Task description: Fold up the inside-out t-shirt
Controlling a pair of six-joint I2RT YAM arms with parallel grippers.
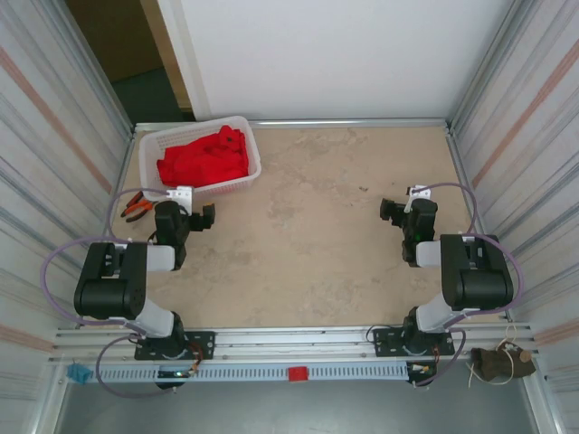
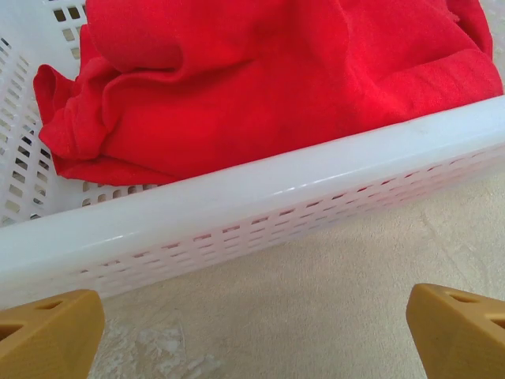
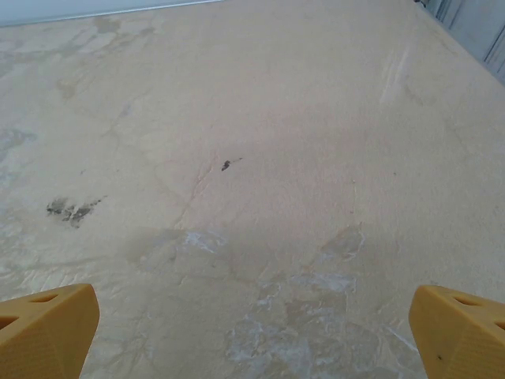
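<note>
Jaws on both arms stand wide open and hold nothing. The left jaws face the near wall of the basket (image 1: 256, 163) (image 2: 260, 189). The right jaws hang over bare table (image 1: 317, 226) (image 3: 252, 158), well apart from it. The t-shirt (image 1: 204, 161) (image 2: 276, 79) lies crumpled inside the basket, at the far left of the table.

Hazards:
- A low approach may strike the rim and push the light basket across the smooth table.
- A jaw tip may snag a mesh slot.
- A pinch through several folds may lift the cloth bunched, or drag the basket up with it.

Materials: soft red cloth in deep, rounded folds; rigid, glossy white plastic with a slotted wall and rounded rim; mottled beige table, hard and flat.
</note>
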